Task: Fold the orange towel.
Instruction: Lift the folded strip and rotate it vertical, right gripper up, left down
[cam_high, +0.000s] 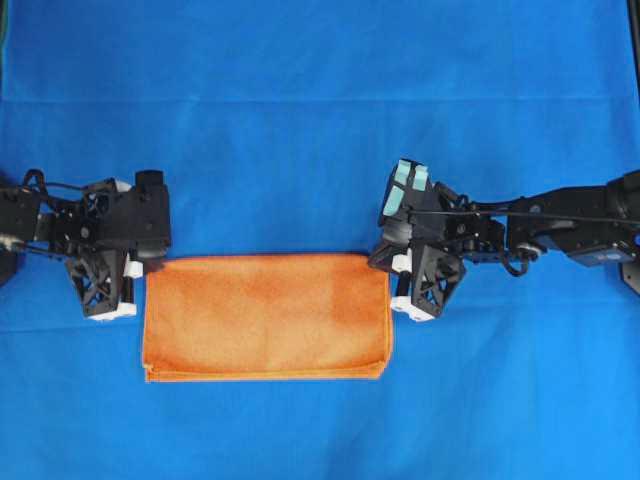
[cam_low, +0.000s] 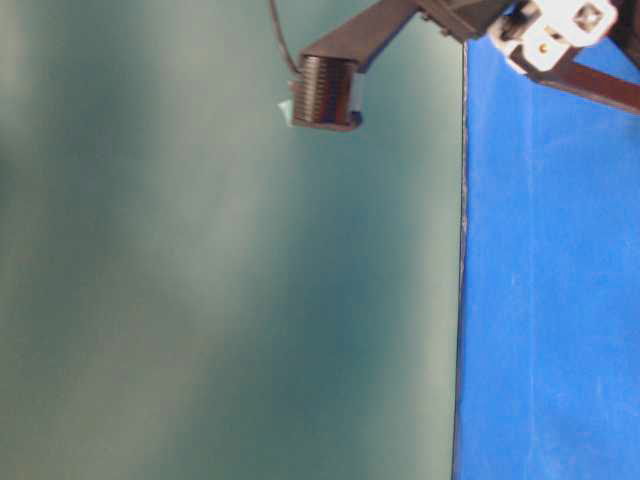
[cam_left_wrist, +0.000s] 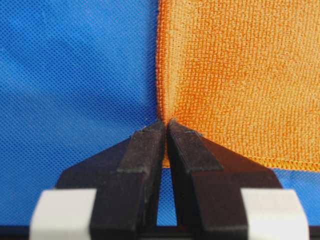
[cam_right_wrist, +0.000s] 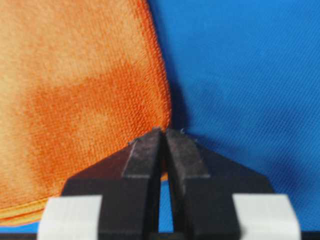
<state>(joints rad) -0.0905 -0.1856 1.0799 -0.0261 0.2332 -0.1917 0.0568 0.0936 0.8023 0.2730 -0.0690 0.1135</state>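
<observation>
The bright orange, nubby microfibre towel lies already doubled into a long rectangle on the blue cloth-covered table, nearer its front edge than its back and about midway between its sides. The left gripper has its black fingers pinched together on the towel's left edge, and the right gripper is pinched the same way on the right edge. Holding both ends at once looks like preparation for lifting one half across for the next fold.
</observation>
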